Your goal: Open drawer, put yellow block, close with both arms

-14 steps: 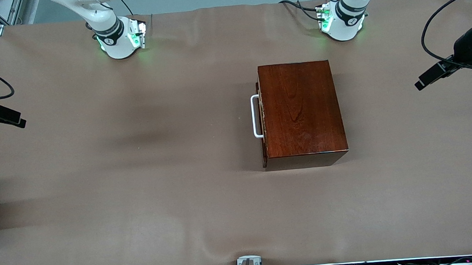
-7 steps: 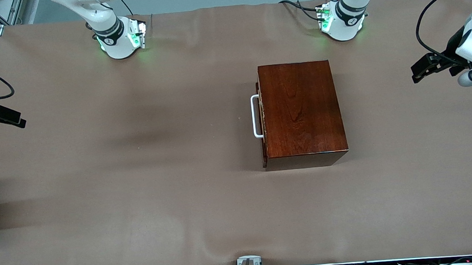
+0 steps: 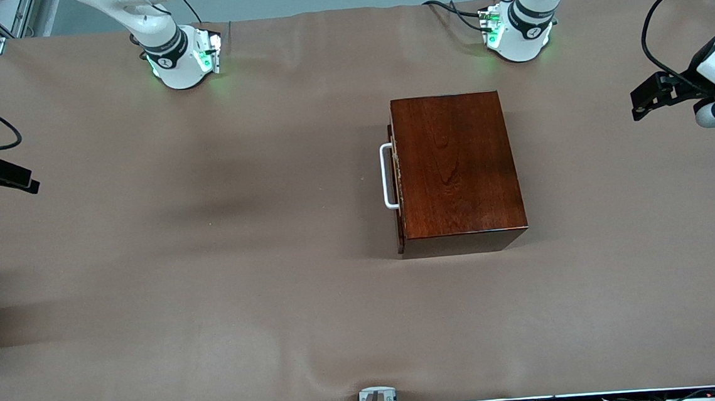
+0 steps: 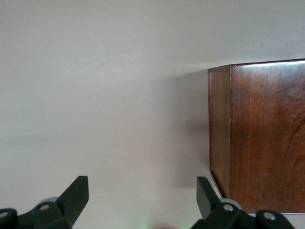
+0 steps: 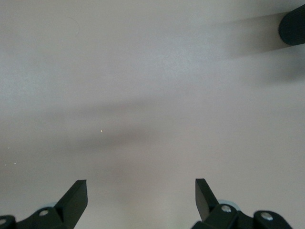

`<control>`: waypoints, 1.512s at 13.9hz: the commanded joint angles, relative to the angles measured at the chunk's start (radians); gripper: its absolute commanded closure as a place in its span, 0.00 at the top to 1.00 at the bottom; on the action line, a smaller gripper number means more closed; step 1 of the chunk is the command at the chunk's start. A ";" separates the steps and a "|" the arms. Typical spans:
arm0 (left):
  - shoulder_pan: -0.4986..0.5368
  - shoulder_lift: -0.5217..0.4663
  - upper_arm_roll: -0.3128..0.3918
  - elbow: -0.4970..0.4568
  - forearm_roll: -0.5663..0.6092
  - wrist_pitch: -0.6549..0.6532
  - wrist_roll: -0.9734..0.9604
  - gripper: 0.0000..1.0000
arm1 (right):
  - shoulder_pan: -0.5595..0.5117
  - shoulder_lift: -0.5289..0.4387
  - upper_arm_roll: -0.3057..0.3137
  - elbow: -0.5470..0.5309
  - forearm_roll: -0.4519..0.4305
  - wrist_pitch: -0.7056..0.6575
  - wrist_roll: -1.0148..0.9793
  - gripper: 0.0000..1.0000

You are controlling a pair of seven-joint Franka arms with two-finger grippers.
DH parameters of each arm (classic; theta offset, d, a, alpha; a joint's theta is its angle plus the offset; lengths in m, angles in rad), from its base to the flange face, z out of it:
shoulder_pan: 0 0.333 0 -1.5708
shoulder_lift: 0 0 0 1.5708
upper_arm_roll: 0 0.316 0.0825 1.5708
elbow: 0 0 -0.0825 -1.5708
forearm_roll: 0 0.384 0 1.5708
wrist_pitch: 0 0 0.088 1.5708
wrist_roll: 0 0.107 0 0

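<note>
A: Where's the drawer [image 3: 396, 185]?
B: Pushed in, in the cabinet [image 3: 458, 168] mid-table, toward the left arm's end; its handle [image 3: 386, 176] faces the right arm's end.
A: Grippers?
B: Left gripper [image 4: 143, 200] spread, over the table [image 3: 211, 267] at its own end. Right gripper [image 5: 141, 198] spread, over bare table.

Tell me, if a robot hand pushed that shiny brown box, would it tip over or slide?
Probably slide. The cabinet sits wide and flat on the brown table cover, so tipping seems unlikely. It looks like solid wood, so likely heavy and stiff. Its glossy top may be slippery for fingers; the white handle looks easier to grab.
</note>
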 commanded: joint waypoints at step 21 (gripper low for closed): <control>0.016 -0.022 -0.014 0.023 -0.042 -0.007 0.003 1.00 | 0.002 -0.005 0.001 0.006 -0.006 -0.013 0.015 1.00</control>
